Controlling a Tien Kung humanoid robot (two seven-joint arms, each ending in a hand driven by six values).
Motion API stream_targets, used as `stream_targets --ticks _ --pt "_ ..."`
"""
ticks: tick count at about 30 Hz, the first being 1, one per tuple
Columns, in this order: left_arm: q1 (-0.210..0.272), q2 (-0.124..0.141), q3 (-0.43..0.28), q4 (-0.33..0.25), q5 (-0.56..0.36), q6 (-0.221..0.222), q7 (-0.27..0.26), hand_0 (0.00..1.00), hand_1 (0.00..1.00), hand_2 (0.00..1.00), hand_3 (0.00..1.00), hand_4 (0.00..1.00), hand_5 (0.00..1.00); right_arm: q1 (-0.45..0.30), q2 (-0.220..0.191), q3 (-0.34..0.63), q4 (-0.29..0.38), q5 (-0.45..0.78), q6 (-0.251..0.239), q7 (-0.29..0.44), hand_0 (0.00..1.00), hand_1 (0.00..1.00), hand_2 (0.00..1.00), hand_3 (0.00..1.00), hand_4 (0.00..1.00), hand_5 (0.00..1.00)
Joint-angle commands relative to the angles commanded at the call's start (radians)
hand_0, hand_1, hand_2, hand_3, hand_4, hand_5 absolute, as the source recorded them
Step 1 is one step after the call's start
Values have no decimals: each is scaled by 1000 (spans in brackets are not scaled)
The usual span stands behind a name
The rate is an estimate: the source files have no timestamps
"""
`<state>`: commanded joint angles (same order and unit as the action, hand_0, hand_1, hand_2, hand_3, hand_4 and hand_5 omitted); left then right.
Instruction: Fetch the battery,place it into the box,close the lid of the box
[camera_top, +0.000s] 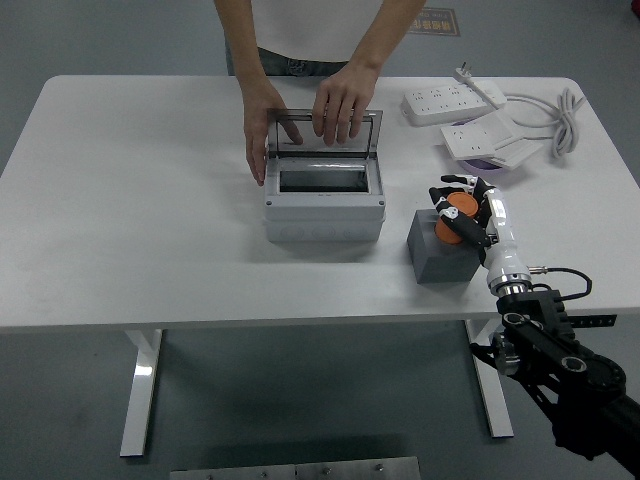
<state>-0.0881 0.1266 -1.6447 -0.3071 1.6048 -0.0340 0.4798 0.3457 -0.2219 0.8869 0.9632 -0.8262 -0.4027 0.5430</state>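
Observation:
An orange battery (454, 217) stands in a dark grey block (440, 255) at the table's right. My right hand (466, 210) has its fingers curled around the battery's top. A grey box (323, 205) sits mid-table with its clear lid (325, 130) raised at the back. A person at the far side has one hand (339, 101) on the lid's top edge and the other hand (260, 130) against the box's left rear corner. My left arm is out of view.
Two white power strips (455, 99) (483, 136) with a coiled white cable (562, 118) lie at the back right. The white table (130, 200) reaches its near edge just below the grey block.

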Motion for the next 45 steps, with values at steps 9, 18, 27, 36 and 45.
stream_targets --ticks 9,18,27,36,45 --pt "-3 1 -1 0 1 0 0 544 725 586 525 370 2 -3 0 -3 -6 10 -13 -5 595 551 546 583 607 142" --pt "-6 1 -3 -1 3 -1 2 537 724 587 524 359 2 -2 -1 -11 -8 10 -14 -11 570 511 514 557 483 39" --pt "-7 0 -5 -3 5 -1 6 536 724 588 522 356 2 -2 -1 -14 -12 4 -7 -18 591 513 514 557 476 11" --pt "-8 1 -12 -7 11 0 12 533 724 588 523 354 2 1 -3 -18 -13 -4 -1 -20 596 515 517 557 479 17" --pt "-8 1 -14 -8 16 -1 15 531 724 587 521 343 2 4 -3 -19 -17 -16 13 -29 585 505 514 565 562 70"
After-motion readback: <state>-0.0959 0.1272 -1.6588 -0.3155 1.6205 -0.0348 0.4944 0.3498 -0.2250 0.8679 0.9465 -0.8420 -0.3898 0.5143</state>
